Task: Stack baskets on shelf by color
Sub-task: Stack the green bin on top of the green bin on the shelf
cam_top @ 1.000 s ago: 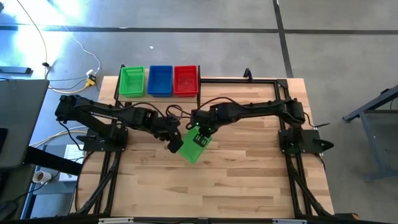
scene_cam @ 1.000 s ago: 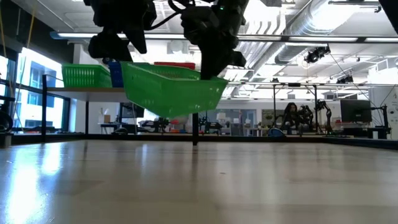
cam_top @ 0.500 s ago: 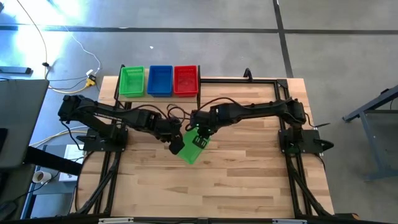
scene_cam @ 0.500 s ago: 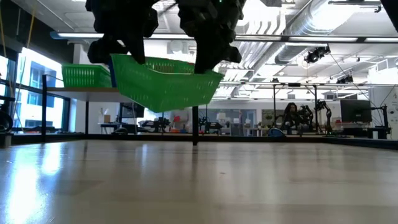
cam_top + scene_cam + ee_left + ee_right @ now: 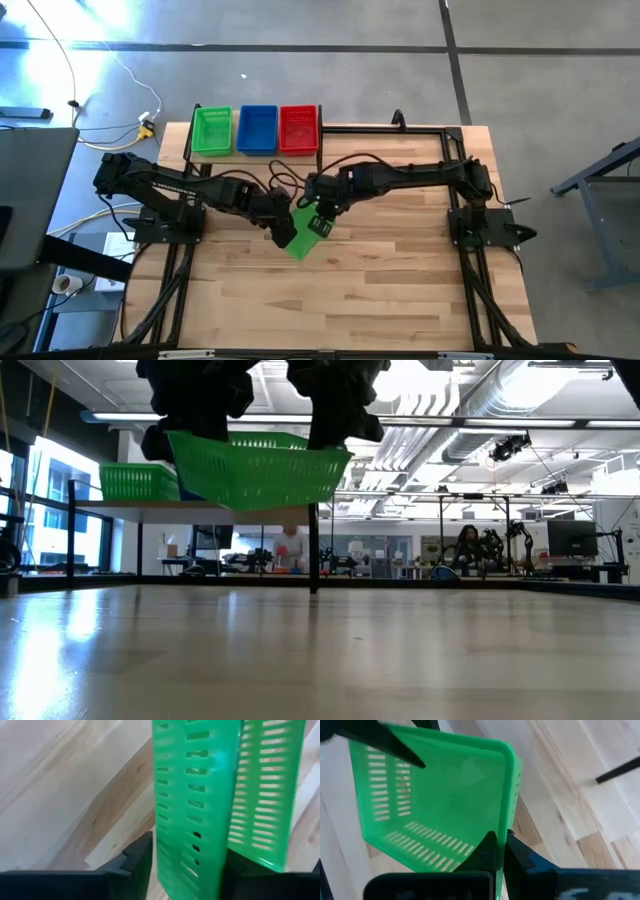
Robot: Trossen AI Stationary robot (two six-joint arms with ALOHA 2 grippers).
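Grippers largely hidden in low view, cut off at top edge. Left gripper [image 5: 281, 226] still closing on and right gripper [image 5: 322, 212] clamped on rim walls of green basket [image 5: 303, 234], held clear above table [image 5: 400, 280] mid-surface. Shelf [image 5: 256, 153] behind carries green [image 5: 211, 131], blue [image 5: 257, 130], red [image 5: 299, 129] baskets side by side; stack heights apparently unreadable from above.

White cable [image 5: 120, 65] on grey floor [image 5: 400, 80]

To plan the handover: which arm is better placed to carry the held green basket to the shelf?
Probably the left: its end effector is closing on the green basket and its base sits nearer the shelf than the right end effector.
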